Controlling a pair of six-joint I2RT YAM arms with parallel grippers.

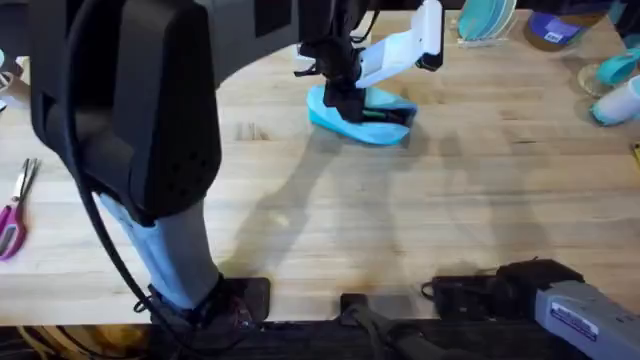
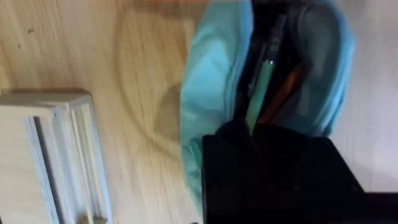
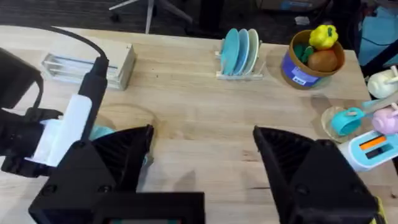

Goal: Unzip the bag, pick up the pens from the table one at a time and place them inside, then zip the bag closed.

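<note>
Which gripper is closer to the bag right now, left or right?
Left. The left gripper is right over the bag at the table's far side, its fingers at the open mouth. The right gripper, open, sits back near its base, well short of the bag.

Left arm is reaching far forward, its gripper [image 1: 352, 100] pointing down. Right gripper [image 3: 202, 168] is held high near its base, fingers spread wide.

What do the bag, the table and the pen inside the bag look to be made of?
The bag looks like soft woven fabric, matte turquoise: its walls sag and fold around the open mouth. The table appears to be pale wood with a smooth sealed finish, showing plank seams and grain. The green pen inside the bag is probably plastic, judging by its even colour and slight sheen, though that is less certain.
</note>
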